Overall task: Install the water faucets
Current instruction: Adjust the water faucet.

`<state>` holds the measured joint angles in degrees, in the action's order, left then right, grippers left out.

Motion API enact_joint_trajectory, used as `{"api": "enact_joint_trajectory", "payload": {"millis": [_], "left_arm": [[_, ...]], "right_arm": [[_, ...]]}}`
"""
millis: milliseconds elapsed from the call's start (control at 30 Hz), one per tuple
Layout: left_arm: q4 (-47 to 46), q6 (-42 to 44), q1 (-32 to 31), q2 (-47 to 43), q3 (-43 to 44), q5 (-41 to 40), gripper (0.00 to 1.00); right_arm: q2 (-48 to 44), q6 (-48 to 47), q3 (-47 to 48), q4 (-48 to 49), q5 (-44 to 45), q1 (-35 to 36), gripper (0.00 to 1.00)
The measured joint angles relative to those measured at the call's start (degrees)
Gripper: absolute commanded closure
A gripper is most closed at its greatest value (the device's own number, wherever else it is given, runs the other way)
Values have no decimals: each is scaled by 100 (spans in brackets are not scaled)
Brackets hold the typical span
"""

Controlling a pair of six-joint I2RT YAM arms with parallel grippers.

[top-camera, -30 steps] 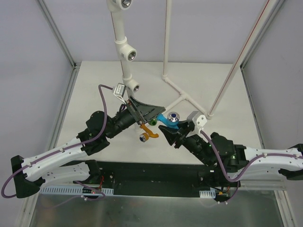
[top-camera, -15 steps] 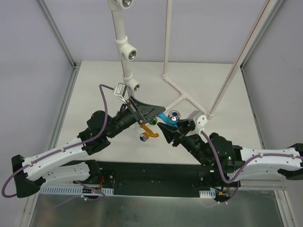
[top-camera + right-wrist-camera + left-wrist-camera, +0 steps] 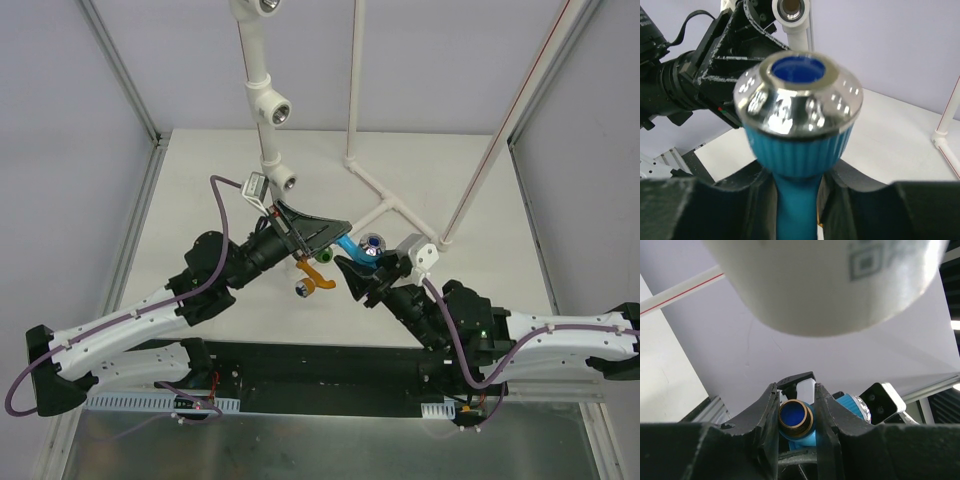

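Just right of the frame's centre in the top view, the light blue faucet (image 3: pixel 349 248) hung above the desk (image 3: pixel 200 190), caught between the two arms. The right claw (image 3: pixel 352 270), reaching in from the lower right, was clenched on the faucet's blue stem. In the right wrist view the stem rose between the dark fingers (image 3: pixel 752 192), and the shiny metal end (image 3: pixel 798 100) filled the middle of the frame (its blue centre faced the lens).

The left claw (image 3: pixel 338 232) came from the lower left and met the same faucet from the other side. In the left wrist view its two fingers (image 3: pixel 766 415) pressed on either side of the brass-ringed end (image 3: pixel 796 418) at the bottom centre, with no gap showing, so it too was grasping the light blue faucet.

The orange faucet (image 3: pixel 313 281) was fixed to the white pipe just below the left claw. The green faucet (image 3: pixel 322 257) peeped out from under that claw, mostly hidden. The white pipe (image 3: pixel 262 110) with its tee fittings stood upright at the upper centre, close beside the left claw.
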<state>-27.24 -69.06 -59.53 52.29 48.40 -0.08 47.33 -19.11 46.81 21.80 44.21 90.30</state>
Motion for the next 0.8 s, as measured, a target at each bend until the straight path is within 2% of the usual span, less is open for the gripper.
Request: {"api": "enact_joint_trajectory", "payload": {"millis": [33,100,467,567,600,667,800], "left_arm": [[-2,-11,-2,7,0,9,100],[4,-20,-7,24,0,35,100],[7,-37,0,74,2,-44,100],[-4,-57,0,85,11,-44,100],[-15,-72,2,85,13,-39,100],[-68,-92,0,85,26,-26,100],[-101,-111,0,103,52,9,100]], "right_arm": [[0,-57,0,28,2,0,51],[26,-192,0,92,7,0,46],[181,-868,0,251,142,20,48],[181,-962,0,306,175,20,70],[175,-1001,0,332,212,17,82],[142,-992,0,409,232,2,100],[114,-1012,0,450,173,7,100]]}}
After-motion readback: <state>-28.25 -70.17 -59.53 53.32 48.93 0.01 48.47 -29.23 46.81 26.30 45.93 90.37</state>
